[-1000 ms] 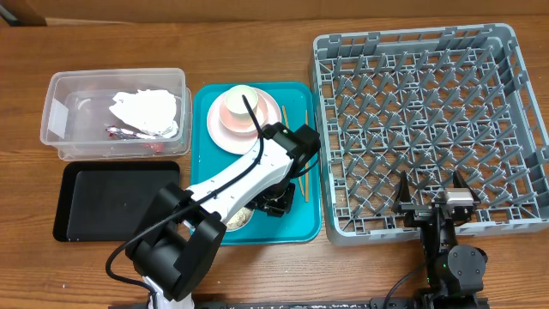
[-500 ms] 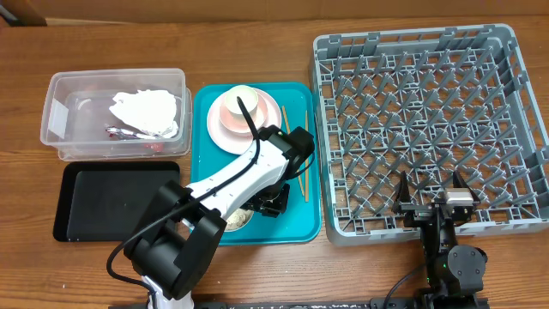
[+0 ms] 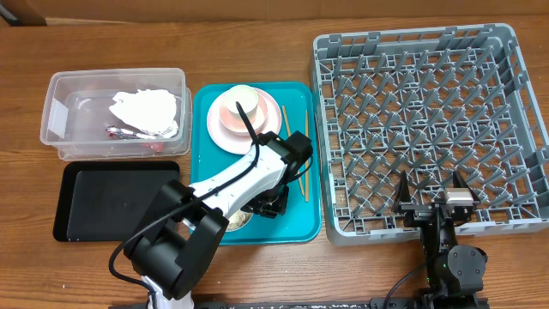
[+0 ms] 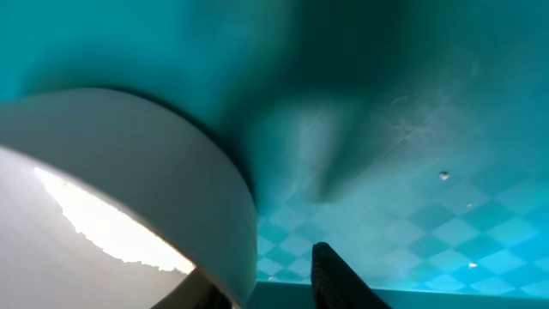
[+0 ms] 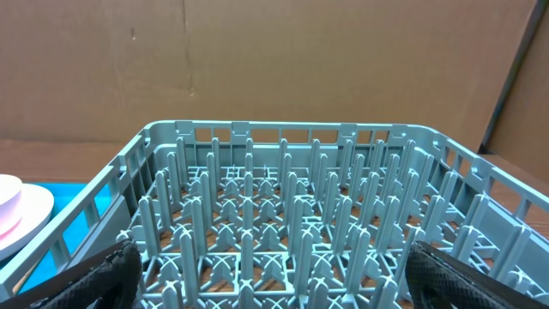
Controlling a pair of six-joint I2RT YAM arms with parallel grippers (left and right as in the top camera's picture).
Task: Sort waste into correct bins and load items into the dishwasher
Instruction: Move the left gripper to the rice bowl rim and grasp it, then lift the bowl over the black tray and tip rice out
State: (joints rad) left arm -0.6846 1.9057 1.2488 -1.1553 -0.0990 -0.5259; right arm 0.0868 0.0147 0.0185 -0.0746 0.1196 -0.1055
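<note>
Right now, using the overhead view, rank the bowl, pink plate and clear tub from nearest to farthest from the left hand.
1. Bowl, right beside the left hand.
2. Plate, farther back.
3. Tub, far left.

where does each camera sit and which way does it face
Overhead: above the table, facing straight down on teal tray, dish rack, left claw, right claw.
Left wrist: on left arm, facing down, close on tray and white bowl; fingertip shows.
Right wrist: low at the rack's near edge, facing level across it; fingertips in both corners.
Shared: overhead and right wrist both show rack, pink plate.
</note>
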